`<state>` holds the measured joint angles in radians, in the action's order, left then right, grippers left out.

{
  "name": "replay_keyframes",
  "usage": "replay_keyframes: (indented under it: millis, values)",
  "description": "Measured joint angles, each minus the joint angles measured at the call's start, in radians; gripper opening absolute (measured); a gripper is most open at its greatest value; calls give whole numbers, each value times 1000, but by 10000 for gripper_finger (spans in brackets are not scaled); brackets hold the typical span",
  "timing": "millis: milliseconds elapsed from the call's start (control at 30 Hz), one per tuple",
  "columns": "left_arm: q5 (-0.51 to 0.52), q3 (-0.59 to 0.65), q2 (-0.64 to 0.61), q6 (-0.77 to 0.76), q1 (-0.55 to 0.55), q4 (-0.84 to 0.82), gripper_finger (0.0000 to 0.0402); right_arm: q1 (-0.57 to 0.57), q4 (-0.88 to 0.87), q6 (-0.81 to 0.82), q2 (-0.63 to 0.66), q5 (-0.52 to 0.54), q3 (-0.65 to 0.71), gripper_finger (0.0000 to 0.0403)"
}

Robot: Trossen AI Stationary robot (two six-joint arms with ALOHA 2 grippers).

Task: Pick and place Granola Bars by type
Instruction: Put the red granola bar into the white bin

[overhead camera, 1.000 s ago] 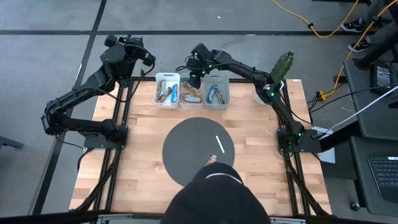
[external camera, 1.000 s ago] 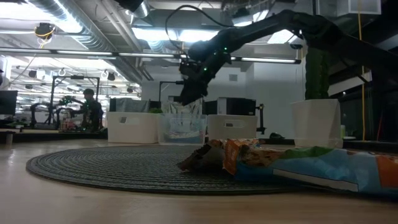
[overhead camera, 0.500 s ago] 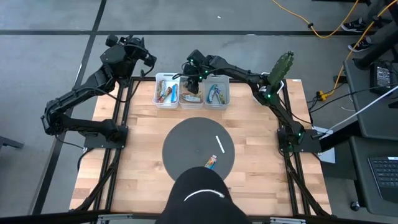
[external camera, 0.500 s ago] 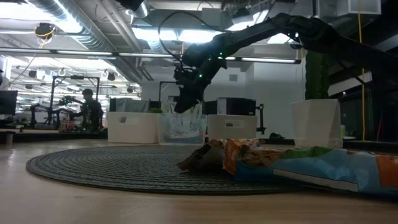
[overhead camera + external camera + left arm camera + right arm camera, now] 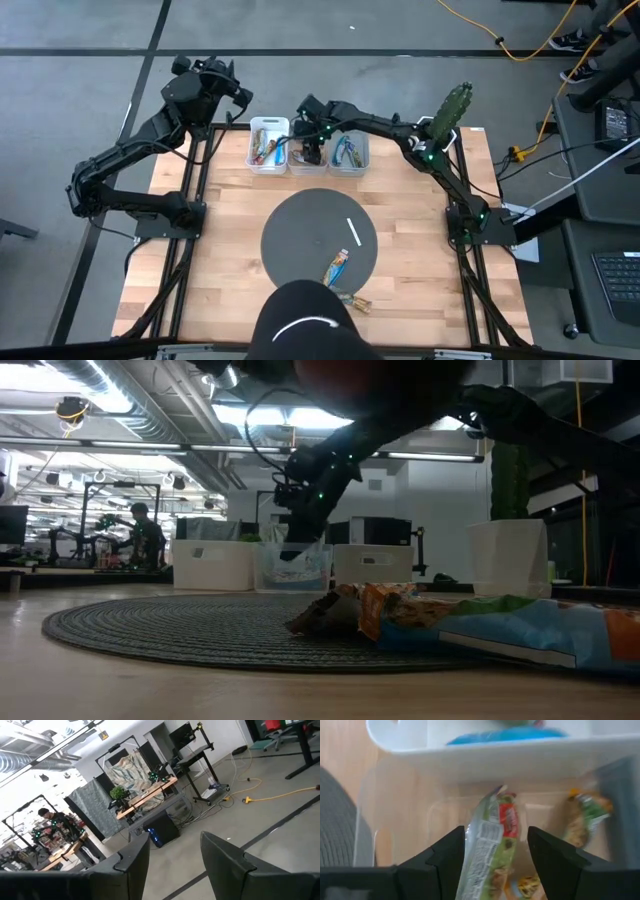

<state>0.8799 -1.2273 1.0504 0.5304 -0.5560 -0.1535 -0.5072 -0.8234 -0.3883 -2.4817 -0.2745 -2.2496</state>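
Observation:
My right gripper points down into the middle of three clear bins at the table's far edge, part open over a silver-green granola bar with a red patch. More bars lie beside it in that bin. The neighbouring bins hold blue and orange bars. Two more bars lie loose near the table's near edge: one on the round dark mat, one just off it. My left gripper waits, open, raised past the table's far left corner. My right gripper reaches for the silver-green bar, not yet pinching it, coming from above and pointing down. The whole bar lies inside the middle bin. Whether it touches the other bars, I cannot tell.
A thin white stick lies on the mat. A person's head leans over the table's near edge. A green plant in a white pot stands at the far right corner. Bare wood lies left and right of the mat.
My right gripper has moved a little toward the table's near edge and down into the middle bin, still open. The person's head has drawn back toward the near edge, uncovering the two bars near the table's near edge.

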Motion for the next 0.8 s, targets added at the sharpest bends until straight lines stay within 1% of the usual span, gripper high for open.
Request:
replay_keyframes:
  millis: [100,433,600,700,800]
  values:
    - [-4,0,0,-28,0,0,169,-2,42,-1,0,0,34,218]
    - [-15,0,0,-39,0,0,169,-2,72,-1,0,0,117,218]
    - [-15,0,0,-56,0,0,169,-3,87,9,1,-19,141,216]
    - [-15,0,0,-64,0,0,169,-3,93,6,2,-19,141,197]
    - [-15,0,0,-65,0,0,169,-3,93,3,2,-19,141,156]
